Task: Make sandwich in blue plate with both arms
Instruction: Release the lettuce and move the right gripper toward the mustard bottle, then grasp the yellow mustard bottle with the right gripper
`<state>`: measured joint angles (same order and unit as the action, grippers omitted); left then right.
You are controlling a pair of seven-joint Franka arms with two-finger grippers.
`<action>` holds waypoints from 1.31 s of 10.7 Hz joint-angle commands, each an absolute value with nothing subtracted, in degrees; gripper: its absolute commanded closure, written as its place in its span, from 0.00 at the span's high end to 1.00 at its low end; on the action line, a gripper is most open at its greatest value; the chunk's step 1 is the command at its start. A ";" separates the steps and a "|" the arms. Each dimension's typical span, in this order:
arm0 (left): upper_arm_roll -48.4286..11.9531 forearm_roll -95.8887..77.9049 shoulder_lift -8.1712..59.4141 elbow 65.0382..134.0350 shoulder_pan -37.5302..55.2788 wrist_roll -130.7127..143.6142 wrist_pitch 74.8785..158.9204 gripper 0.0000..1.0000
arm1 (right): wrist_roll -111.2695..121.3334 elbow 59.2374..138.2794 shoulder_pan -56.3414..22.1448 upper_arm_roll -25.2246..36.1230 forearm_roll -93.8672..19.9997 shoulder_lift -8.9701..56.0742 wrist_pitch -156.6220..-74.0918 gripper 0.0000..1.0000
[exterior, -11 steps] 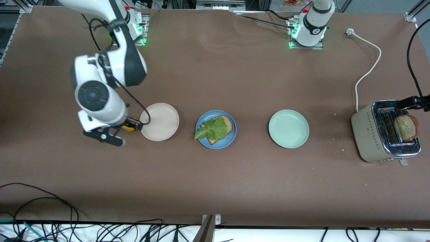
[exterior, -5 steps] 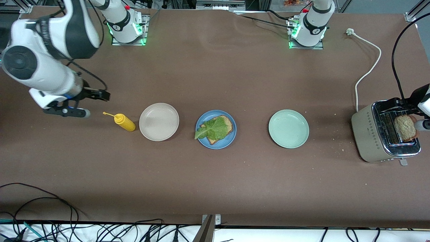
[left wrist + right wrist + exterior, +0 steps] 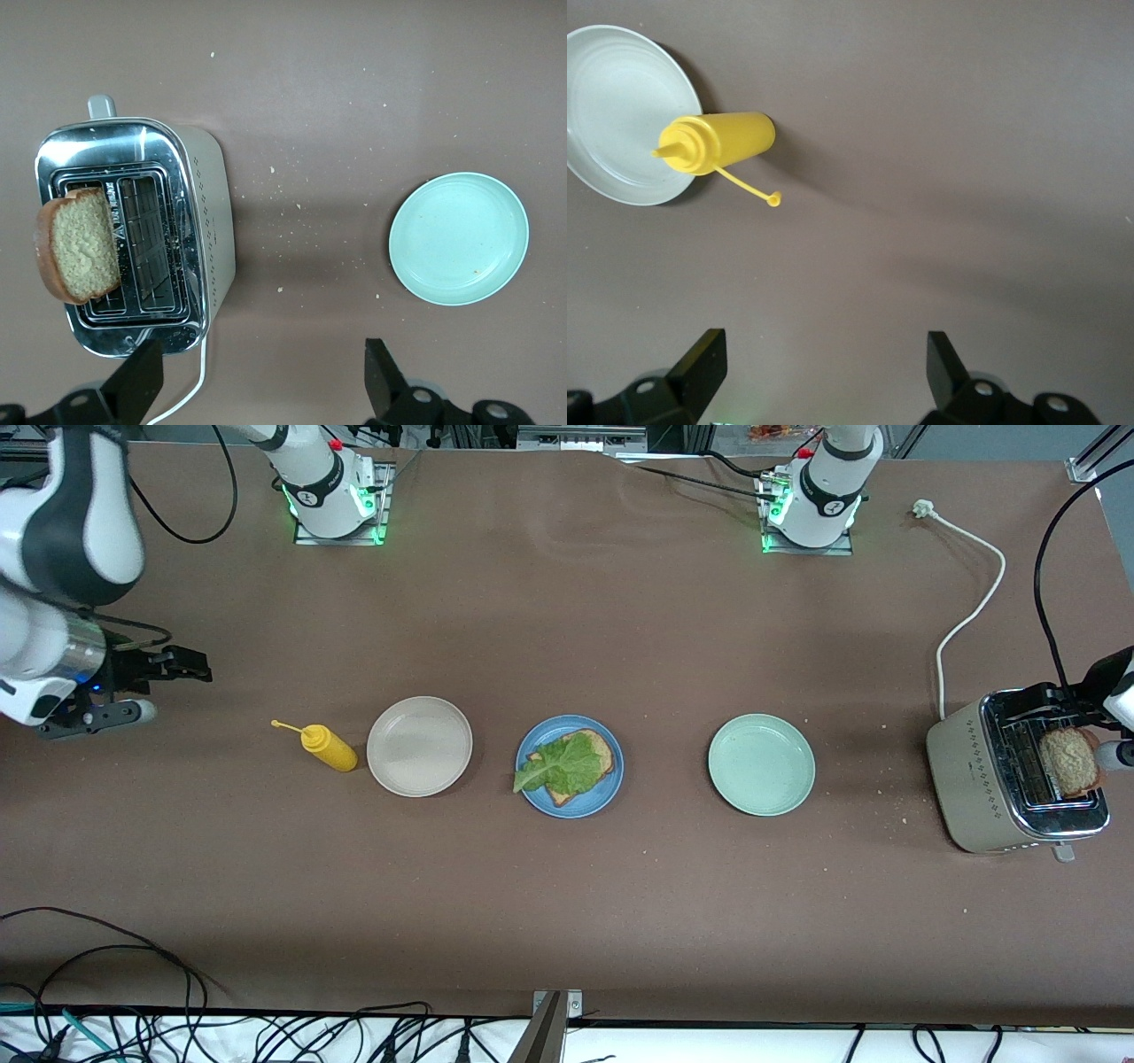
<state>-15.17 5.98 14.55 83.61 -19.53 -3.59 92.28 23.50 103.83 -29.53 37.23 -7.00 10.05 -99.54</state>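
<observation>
Three round plates sit in a row on the brown table in the front view. The blue plate (image 3: 570, 766) is in the middle. On it lies one square slice of brown toast (image 3: 582, 764) with a ruffled green lettuce leaf (image 3: 556, 765) on top, its tip hanging over the rim at about 8 o'clock. No top slice is on it yet. The beige plate (image 3: 419, 746) is toward the right arm's end, with a yellow squeeze bottle (image 3: 326, 747) just beside it. The pale green plate (image 3: 761, 764) is toward the left arm's end. Near that end stands a shiny toaster (image 3: 1015, 772) with a bread slice (image 3: 1070, 760) sticking up from a slot. The right gripper (image 3: 168, 666) hangs over bare table, its claw wide open. The left gripper is mostly cut off by the edge here.

The left wrist view looks down on the toaster (image 3: 133, 237), and here you see crumbs scattered around the pale green plate (image 3: 459, 237). The left gripper (image 3: 257, 390) is spread open and holds nothing.

The right wrist view shows the squeeze bottle's (image 3: 718, 144) thin cap strap, and the right gripper (image 3: 824, 367) open and empty.
</observation>
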 commanded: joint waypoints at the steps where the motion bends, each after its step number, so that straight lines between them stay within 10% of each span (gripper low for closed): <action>1: -15.29 5.01 14.50 83.14 -19.78 -3.69 92.02 1.00 | 45.99 102.93 -18.40 37.18 -22.98 17.82 -100.99 1.00; 14: -15.29 5.01 14.68 83.06 -19.69 -3.96 92.11 1.00 | 139.24 101.69 -5.98 35.08 -66.16 43.06 -89.04 1.00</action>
